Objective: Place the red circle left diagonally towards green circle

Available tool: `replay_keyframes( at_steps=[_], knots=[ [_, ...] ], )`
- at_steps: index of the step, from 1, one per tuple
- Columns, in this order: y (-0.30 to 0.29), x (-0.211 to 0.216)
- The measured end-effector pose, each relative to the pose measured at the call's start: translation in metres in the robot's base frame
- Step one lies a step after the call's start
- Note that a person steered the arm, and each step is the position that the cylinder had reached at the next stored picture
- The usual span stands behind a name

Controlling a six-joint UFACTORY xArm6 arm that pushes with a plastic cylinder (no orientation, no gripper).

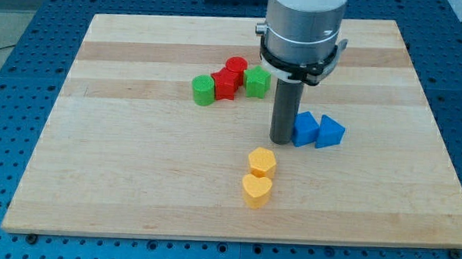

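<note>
Beside the blue cube (305, 129), my tip (281, 141) sits touching its left face. No tool to open, nothing held. Red circle (235, 66) nestles behind red block (226, 84), green circle (204, 90) just left.

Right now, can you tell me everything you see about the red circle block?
The red circle is a small, round, bright red block with ridged sides, matte like plastic or foam. It stands flat on the wooden board near the view's top, in a tight cluster. It seems to touch the other red block just below-left of it, and the green block at its right. The green circle lies farther left. My tip is off to its lower right, not touching it.
</note>
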State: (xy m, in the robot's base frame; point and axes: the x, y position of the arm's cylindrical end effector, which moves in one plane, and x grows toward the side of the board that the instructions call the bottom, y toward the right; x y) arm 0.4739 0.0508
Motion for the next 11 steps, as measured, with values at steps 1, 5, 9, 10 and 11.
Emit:
replay_keyframes(
  at_steps=[1,5,9,10,11],
  knots=[
    [-0.040,-0.024],
    [-0.065,0.012],
    [-0.048,0.032],
    [-0.088,-0.003],
    [-0.088,-0.003]
  ],
)
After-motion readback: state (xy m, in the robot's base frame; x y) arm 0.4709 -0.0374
